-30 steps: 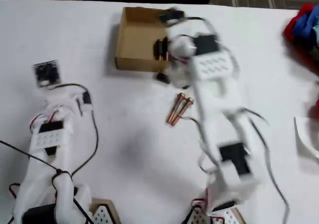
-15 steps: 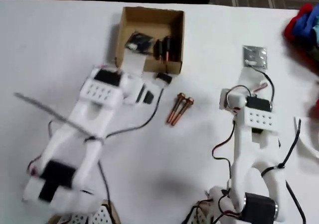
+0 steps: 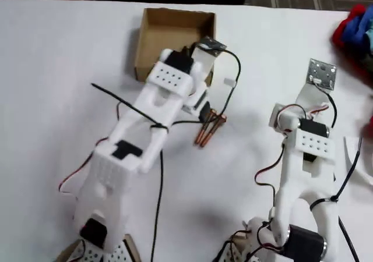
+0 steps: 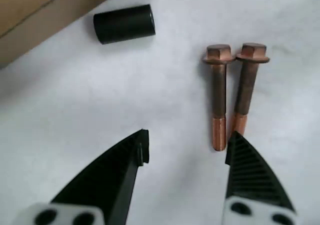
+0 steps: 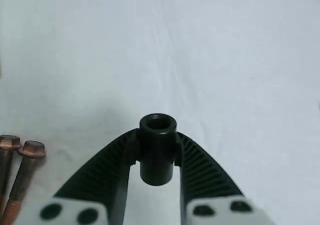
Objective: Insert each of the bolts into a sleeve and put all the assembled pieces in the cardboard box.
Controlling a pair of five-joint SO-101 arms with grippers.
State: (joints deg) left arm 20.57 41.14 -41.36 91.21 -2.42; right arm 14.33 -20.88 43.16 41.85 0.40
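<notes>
Two copper bolts [image 3: 208, 127] lie side by side on the white table just in front of the cardboard box [image 3: 172, 30]. My left gripper [image 4: 189, 137] hangs open over the bolts [image 4: 219, 95], one finger by their threaded ends. A loose black sleeve [image 4: 124, 23] lies next to the box wall [image 4: 30, 20]. In the high view the left arm [image 3: 169, 84] covers the box's front right corner. Off to the right, my right gripper [image 5: 157, 140] is shut on another black sleeve [image 5: 157, 157], held upright with its bore showing. The bolts [image 5: 20, 170] sit off to its side.
A red and blue cloth bundle [image 3: 352, 26] lies at the table's far right corner, and a white object [image 3: 356, 157] is at the right edge. The right arm [image 3: 309, 151] stands on the right side of the table.
The right arm pulled back from the box to the right side. The left arm swung from the left side across the table to the bolts in front of the box.
</notes>
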